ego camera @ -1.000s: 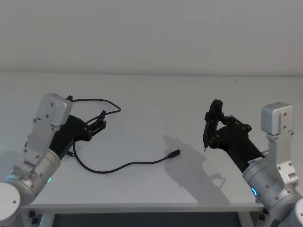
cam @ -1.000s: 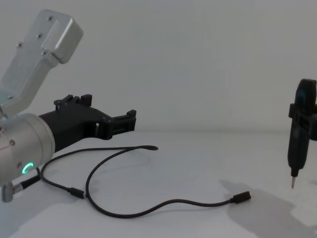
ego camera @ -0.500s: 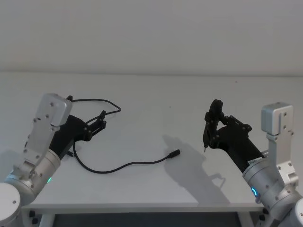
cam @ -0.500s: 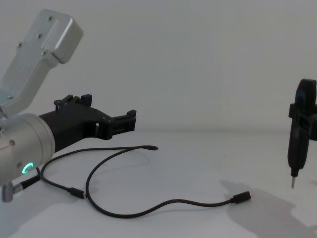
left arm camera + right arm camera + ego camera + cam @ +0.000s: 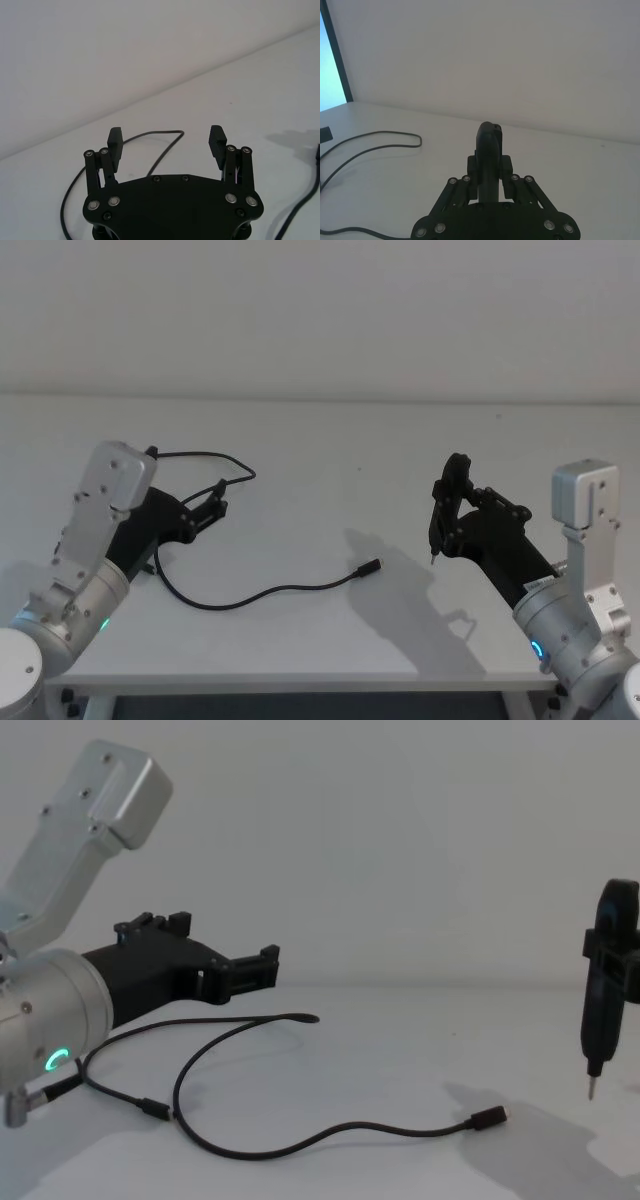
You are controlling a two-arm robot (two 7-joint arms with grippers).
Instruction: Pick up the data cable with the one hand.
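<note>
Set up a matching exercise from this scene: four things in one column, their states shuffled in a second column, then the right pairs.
Things:
1. left gripper
2. right gripper
3. data cable
4. pin-tipped tool

States:
A. lies loose on the table
B. tip pointing down, above the table
C. open, holding nothing
D. shut on the tool

Pairs: 1-C, 2-D, 3-A, 4-B

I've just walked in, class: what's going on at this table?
The left gripper, fingers open, hovers above the looped part of the data cable, which lies loose on the white table. The cable is not gripped yet. The right gripper holds the pin-tipped tool over the table's right side.
</note>
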